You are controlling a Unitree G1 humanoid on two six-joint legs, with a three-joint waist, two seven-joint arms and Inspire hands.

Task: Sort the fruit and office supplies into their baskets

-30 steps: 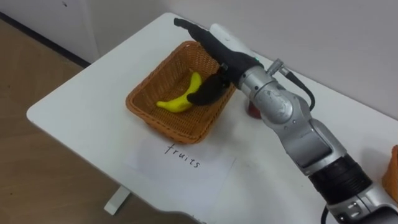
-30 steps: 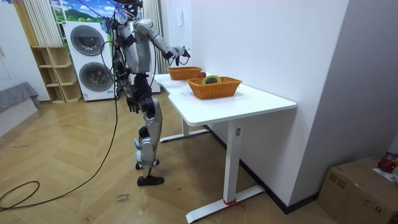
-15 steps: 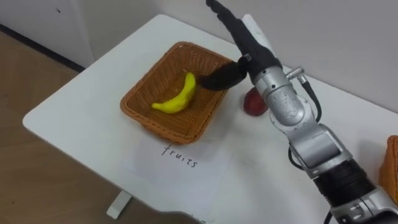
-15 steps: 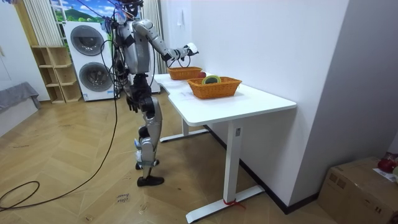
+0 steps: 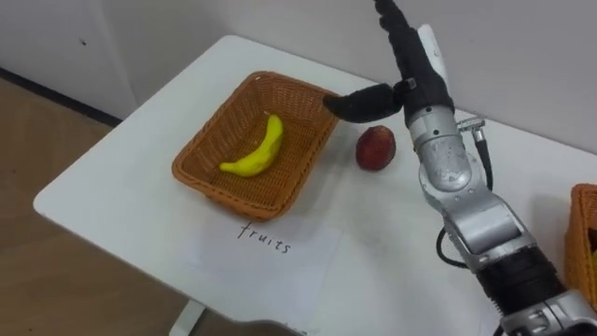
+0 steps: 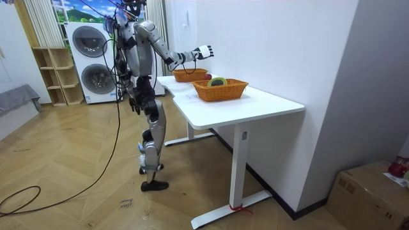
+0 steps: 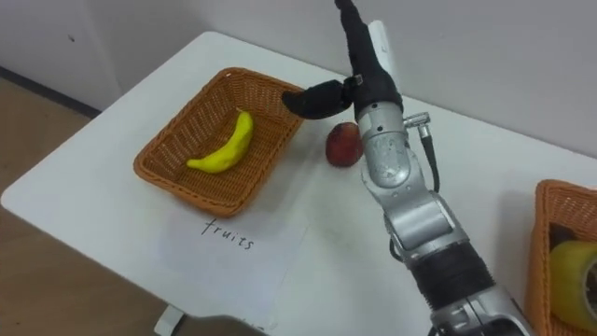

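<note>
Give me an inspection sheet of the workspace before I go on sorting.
Surface: white table; paper sheet lies before the fruit basket.
Job's things: banana in the fruit basket; red fruit on the table right of it, apart; second basket holds a yellow-green item.
Clutter: nothing seen.
Hands: right hand above the fruit basket's far corner, open, empty; left hand hangs by the robot's side.
Cables: one trails from the robot across the floor; another loops by the right wrist.
Surroundings: washing machines, shelf, cardboard box.

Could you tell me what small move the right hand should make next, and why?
Probably lower the right hand onto the apple and close around it. The hand hovers open above the fruit basket's far corner and holds nothing. The banana already lies in the basket, while the apple sits on the table just beside it.
</note>
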